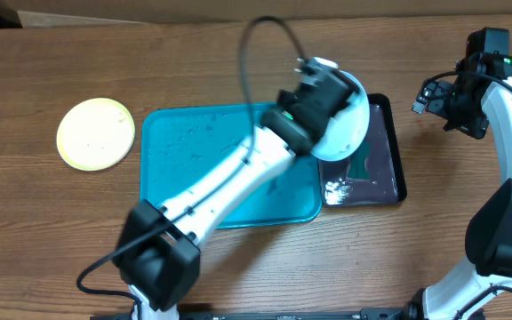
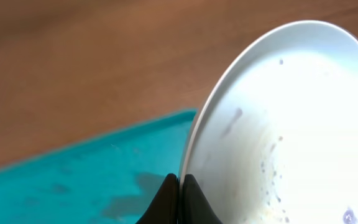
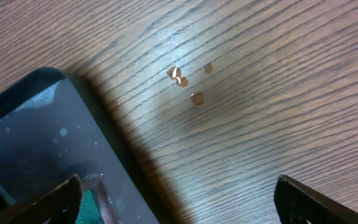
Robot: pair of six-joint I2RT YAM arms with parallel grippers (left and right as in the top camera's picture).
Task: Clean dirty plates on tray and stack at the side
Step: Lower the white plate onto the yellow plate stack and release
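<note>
Gripping: left gripper [image 2: 180, 185] is clamped on the rim of the white plate [image 2: 291, 124], which is tilted on edge.
Plate place: at the 3 o'clock edge of the tray [image 1: 163, 169], overlapping the black tray [image 1: 388, 151].
Handling: probably light, stiff plastic. It looks wet, so likely slippery; a rim pinch suits it.
Yellow plate [image 1: 96, 133]: flat on the table, at 9 o'clock from the tray.
Right gripper [image 3: 182, 202]: jaws wide apart and empty.

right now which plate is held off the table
The white plate, pinched at its rim by the left gripper; the yellow-green plate lies flat on the table, untouched.
</note>
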